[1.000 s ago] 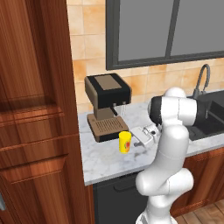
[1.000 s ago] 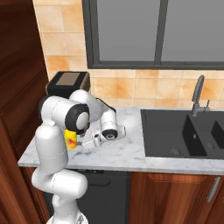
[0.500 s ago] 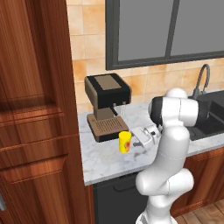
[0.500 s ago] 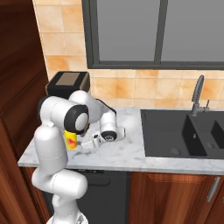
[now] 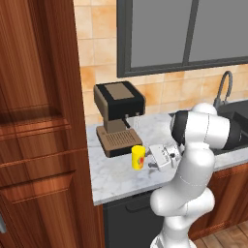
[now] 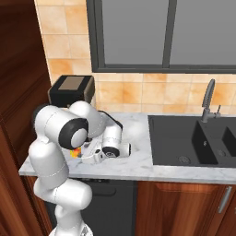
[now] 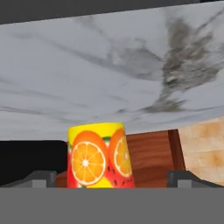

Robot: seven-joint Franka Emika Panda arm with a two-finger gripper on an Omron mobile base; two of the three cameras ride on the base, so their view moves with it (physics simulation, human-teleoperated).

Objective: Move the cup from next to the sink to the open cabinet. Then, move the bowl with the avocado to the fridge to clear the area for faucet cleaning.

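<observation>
Yellow cup [image 6: 75, 152] mostly behind arm, end effector [image 5: 151, 158] spread

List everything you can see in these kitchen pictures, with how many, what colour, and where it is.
cup: one, yellow with fruit print, on the counter in front of the coffee machine
coffee machine: one, black and brown, at the wall
counter: one, white-grey marble
sink: one, black, right of the counter
faucet: one, grey, behind the sink
window: one, dark-framed, above the tiles
tall cabinet: one, reddish-brown wood, left
hand: one, white, open, beside the cup
</observation>
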